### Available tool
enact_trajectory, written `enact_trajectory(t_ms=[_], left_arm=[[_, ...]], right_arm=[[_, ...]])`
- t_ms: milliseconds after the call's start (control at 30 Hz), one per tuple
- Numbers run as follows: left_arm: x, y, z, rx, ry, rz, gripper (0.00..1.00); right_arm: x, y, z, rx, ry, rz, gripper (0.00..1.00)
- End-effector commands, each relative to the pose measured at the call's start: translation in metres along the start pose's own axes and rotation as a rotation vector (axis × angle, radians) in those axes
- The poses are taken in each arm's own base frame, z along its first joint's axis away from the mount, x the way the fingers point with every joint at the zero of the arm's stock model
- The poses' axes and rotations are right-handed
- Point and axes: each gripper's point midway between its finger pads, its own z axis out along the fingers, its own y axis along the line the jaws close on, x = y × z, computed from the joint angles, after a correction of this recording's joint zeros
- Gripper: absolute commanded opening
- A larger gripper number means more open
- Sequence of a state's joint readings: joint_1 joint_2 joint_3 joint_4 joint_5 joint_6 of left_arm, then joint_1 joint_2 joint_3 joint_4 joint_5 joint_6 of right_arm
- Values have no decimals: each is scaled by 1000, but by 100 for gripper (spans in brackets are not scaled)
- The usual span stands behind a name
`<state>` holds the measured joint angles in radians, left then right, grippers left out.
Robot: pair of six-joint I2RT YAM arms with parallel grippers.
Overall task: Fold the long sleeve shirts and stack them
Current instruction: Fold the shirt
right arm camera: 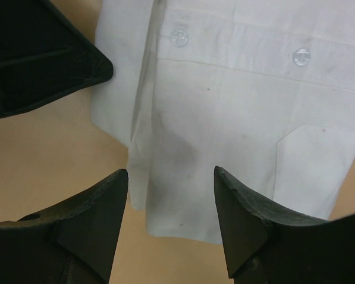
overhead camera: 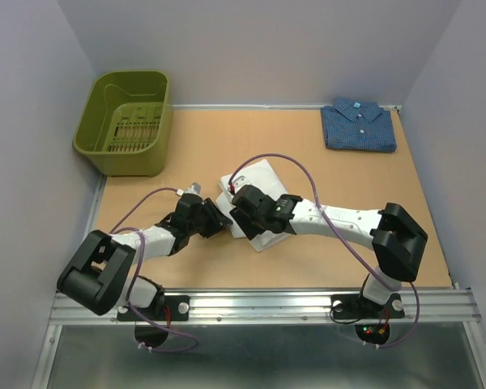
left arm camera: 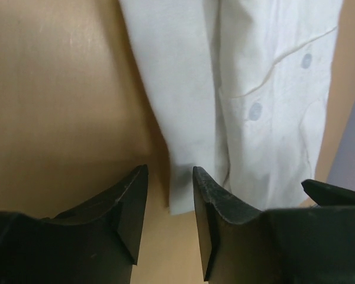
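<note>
Long sleeve shirts lie in 2 places on the table [overhead camera: 202, 146]. The white shirt [overhead camera: 263, 177] is folded into a small packet near the middle, buttons facing up, and the dark blue shirt [overhead camera: 358, 126] lies folded at the far right corner, well apart from it. A green basket [overhead camera: 158, 121] stands at the far left corner.

Both arms reach to the near left edge of the white shirt. The left gripper [overhead camera: 220, 220] is low over this edge; its jaws stand a little apart and the edge shows between them, not yet gripped. The right gripper [overhead camera: 236, 199] is above the corner of the cloth, jaws wider apart, also holding nothing. The 2 grippers are very near each other.
</note>
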<state>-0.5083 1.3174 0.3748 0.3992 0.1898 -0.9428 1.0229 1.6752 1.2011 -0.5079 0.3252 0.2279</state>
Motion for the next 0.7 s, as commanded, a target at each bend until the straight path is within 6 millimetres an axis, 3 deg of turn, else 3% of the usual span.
enact_trajectory(t_ms=[0,233,367,433,533,600,667], left_arm=[[0,-11,9,32,30,21,45],[7,-11,21,29,62,28,33],[8,-11,24,31,71,29,25],[10,-12,25,35,75,32,15],[11,-13,26,40,81,33,10],[12,-14,27,46,84,37,0],[12,-15,27,51,84,36,0]], right_arm=[[6,-1,7,56,-7,-23,65],[20,1,17,111,22,-48,63],[27,-1,22,131,44,-62,53],[26,2,23,125,45,-64,40],[23,4,21,114,37,-61,21],[17,5,16,105,20,-55,7],[11,5,11,100,3,-50,1]])
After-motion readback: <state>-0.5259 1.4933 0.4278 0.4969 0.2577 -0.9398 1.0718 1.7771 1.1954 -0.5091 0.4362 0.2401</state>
